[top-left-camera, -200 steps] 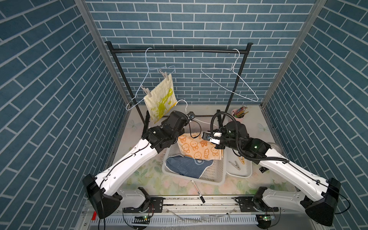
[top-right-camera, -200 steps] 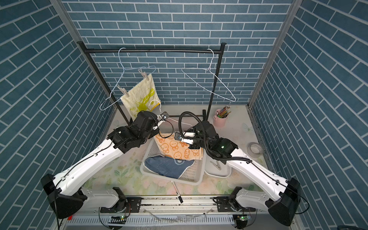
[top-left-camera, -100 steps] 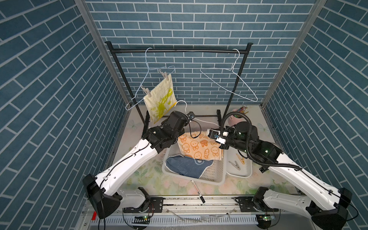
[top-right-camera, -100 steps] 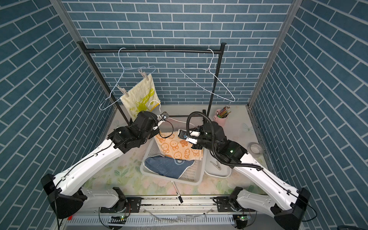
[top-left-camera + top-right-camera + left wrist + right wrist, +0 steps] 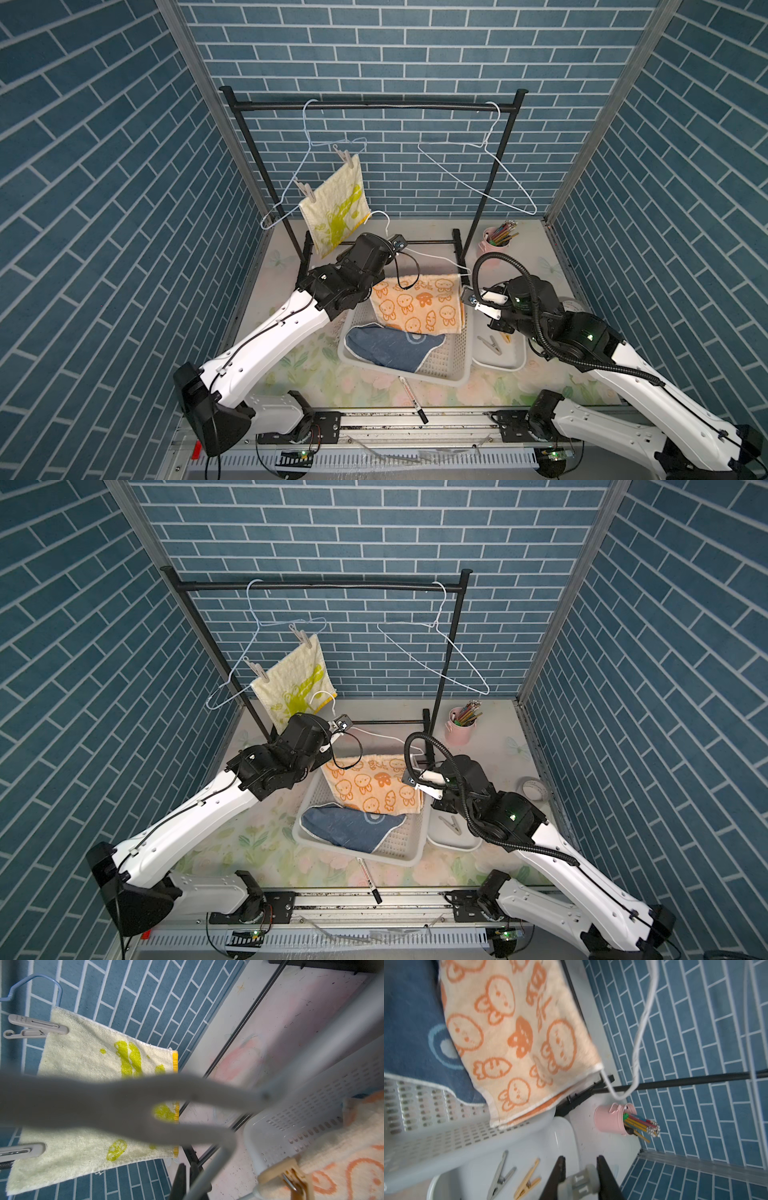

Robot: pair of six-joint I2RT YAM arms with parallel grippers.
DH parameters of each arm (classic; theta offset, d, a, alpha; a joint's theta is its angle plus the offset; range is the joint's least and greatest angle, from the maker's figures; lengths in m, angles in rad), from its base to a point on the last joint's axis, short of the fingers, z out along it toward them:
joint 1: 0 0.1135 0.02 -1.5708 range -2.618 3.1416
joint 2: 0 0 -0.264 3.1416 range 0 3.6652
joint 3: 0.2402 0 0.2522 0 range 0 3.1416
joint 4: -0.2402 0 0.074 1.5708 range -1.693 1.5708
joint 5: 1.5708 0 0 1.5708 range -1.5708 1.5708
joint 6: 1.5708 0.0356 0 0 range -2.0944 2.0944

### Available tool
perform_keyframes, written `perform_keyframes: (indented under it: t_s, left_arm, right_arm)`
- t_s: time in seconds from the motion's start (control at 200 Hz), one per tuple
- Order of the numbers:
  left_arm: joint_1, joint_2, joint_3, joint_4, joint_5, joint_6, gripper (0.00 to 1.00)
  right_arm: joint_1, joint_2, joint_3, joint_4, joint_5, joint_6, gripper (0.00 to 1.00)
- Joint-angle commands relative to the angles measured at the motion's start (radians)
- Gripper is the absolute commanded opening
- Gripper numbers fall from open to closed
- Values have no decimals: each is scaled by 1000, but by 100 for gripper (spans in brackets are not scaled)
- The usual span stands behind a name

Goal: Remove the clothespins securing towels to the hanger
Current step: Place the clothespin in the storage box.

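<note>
Clothespin (image 5: pixel 579 1185) pale grey (blurred), pinched in right claw (image 5: pixel 580 1159); left claw (image 5: pixel 187 1167) pressed together.

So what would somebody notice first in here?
Probably the yellow towel, pinned by two clothespins to a hanger on the black rack at the back. Then the orange bunny towel hanging over the white basket in the middle, and the right hand pinching a grey clothespin above the little tray.

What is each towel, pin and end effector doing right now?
Yellow towel, hanging, clipped by two pins.
Orange towel, draped over basket, tan pin on one corner.
Blue towel, loose in basket.
Left end effector, shut on hanger.
Right end effector, shut on grey pin.
Tray, holding two loose pins.
</note>
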Motion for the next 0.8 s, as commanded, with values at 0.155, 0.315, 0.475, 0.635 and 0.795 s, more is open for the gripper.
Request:
perform_keyframes:
  t_s: [0.155, 0.315, 0.475, 0.635, 0.795]
  left_arm:
    - [-3, -7, 8, -4, -13, -30, 0]
    - [-3, -6, 20, -16, -16, -28, 0]
    - [-3, -4, 28, -22, -17, -29, 0]
    - [-4, -1, 26, -24, -15, -28, 0]
    - [-4, -3, 25, -23, -15, -27, 0]
  right_arm:
    - [-130, 16, -79, -202, 36, 34, 3]
    - [-192, 30, -109, -161, -32, 50, 17]
    - [-223, 52, -107, -141, -49, 46, 29]
    - [-242, 69, -102, -139, -46, 51, 46]
    - [-249, 60, -86, -139, -54, 63, 58]
